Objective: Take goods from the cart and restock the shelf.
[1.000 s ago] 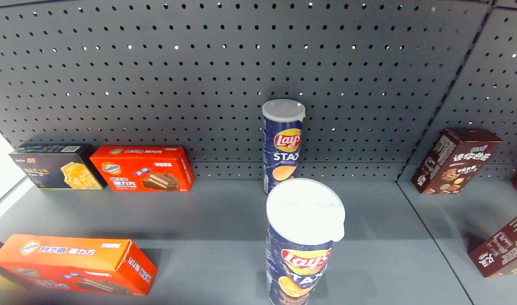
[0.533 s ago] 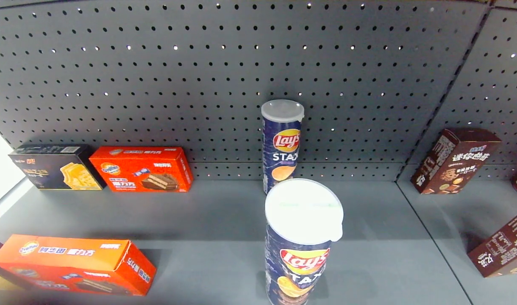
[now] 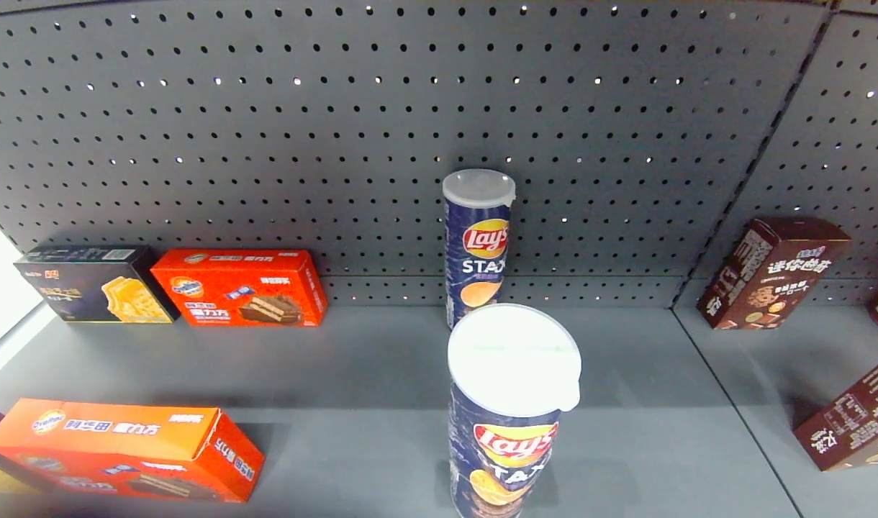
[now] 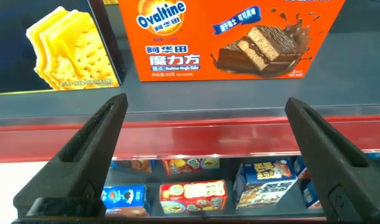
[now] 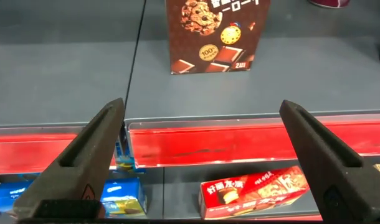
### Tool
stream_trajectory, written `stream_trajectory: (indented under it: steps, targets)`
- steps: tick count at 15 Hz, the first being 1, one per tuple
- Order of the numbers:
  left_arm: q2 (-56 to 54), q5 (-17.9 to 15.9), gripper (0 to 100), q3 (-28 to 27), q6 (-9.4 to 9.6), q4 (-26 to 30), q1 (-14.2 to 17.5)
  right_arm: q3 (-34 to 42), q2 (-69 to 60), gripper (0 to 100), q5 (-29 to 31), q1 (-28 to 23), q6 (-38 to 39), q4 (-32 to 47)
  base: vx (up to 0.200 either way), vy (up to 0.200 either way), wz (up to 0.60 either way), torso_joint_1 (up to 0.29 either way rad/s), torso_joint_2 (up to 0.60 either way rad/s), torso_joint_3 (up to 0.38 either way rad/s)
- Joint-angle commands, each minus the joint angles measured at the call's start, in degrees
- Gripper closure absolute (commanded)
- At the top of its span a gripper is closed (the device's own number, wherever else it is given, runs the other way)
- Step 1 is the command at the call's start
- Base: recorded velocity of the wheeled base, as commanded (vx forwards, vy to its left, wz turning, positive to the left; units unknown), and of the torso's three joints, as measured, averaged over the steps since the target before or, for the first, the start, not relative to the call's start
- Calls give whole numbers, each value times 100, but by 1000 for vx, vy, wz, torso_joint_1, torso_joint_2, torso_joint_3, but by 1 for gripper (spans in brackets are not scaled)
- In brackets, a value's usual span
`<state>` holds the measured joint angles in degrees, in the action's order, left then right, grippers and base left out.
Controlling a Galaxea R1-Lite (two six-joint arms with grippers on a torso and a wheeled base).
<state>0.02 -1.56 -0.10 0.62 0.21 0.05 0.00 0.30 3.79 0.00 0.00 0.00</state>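
Fingers first: the left gripper [image 4: 205, 180] has its two black, wedge-shaped fingers [image 4: 84, 165] spread wide with nothing between them. They hang just in front of the red strip [image 4: 202, 134] along the shelf [image 3: 352, 374] edge. The right gripper [image 5: 202, 180] shows the same: two matte black fingers [image 5: 78, 165] wide apart, holding nothing, before that same red edging.

Now across the shelf, a flat grey metal board backed by a perforated panel [image 3: 338, 129] dotted with round holes.

- Far left at the back stands one black cardboard box [image 3: 93, 282] with yellow crackers printed on it.
- Just beside it is an orange box [image 3: 241, 286], glossy and rectangular. A second orange box [image 3: 126, 447] lies near the front edge, so that's two orange.
- In the middle are two tall, dark blue chip cans. The back can [image 3: 477, 244] stands upright against the panel under a clear plastic lid. The front can [image 3: 511, 410] stands upright directly ahead of it, capped with a round white lid.
- To the right, past the seam in the shelf, are two brown boxes. The back brown box [image 3: 774, 273] stands upright near the panel, and the front brown box [image 3: 853, 421] sits at the picture's edge.

Below the red strip, a lower level holds rows of small packets [image 4: 190, 196] in blue and red.
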Motion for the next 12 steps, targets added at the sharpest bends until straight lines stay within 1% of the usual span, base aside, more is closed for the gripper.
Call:
stream_trajectory:
  steps: [1,12]
  targets:
    - [6,-2,0,1,-1,6,4,0,13,0,-1,0,0,0,0,0,0,0,0,0]
    - [6,-2,0,1,-1,6,4,0,13,0,-1,0,0,0,0,0,0,0,0,0]
